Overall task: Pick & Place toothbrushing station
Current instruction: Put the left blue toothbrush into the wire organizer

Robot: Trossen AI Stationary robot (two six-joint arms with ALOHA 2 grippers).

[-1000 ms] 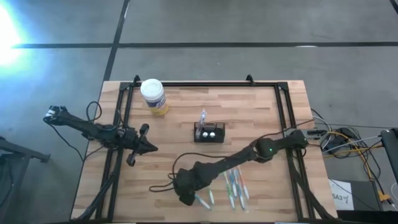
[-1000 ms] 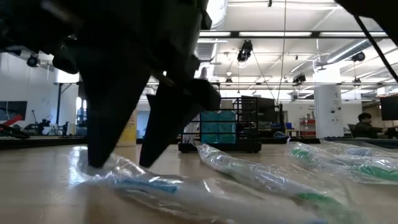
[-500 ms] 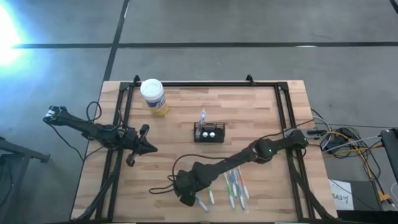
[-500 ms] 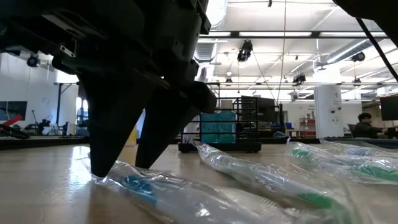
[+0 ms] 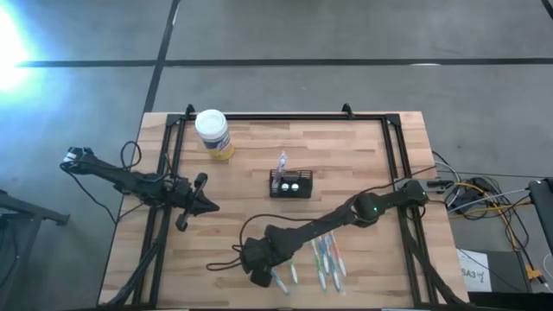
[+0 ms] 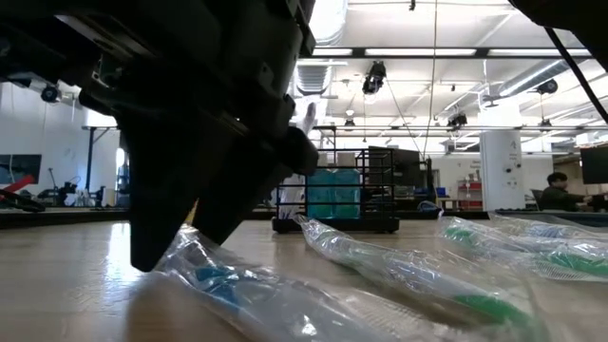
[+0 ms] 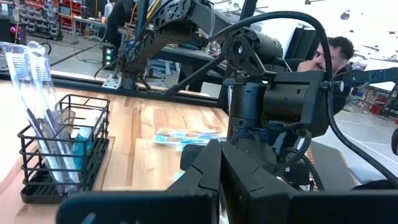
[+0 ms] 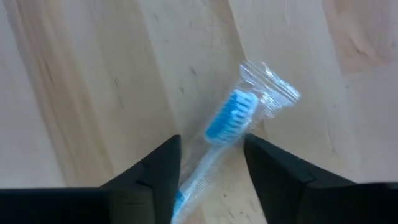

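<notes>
Over the past second the right gripper (image 8: pixel 208 163) has narrowed its jaws around a bagged blue toothbrush (image 8: pixel 229 115) lying at the surface's (image 5: pixel 259 164) six-o'clock edge; the fingers (image 8: pixel 155 168) now stand just beside the wrapped handle on either side, not yet clearly pinching it. In the low view the bag (image 6: pixel 214 275) still lies on the wood, a sign that the pickup is still under way and the carry to the holder remains to be done.

The black wire holder (image 5: pixel 290 184) sits at the centre of the surface, well apart from the gripper toward twelve o'clock, with two bagged brushes already standing in it. More bagged toothbrushes (image 5: pixel 328 259) lie loose toward three o'clock of the gripper. The left gripper (image 5: pixel 210 206) waits at nine o'clock, jaws shut and empty.

From above, the arm hides the contact point, but the right wrist view shows the bag between the still-open fingers, so it is not yet gripped.
</notes>
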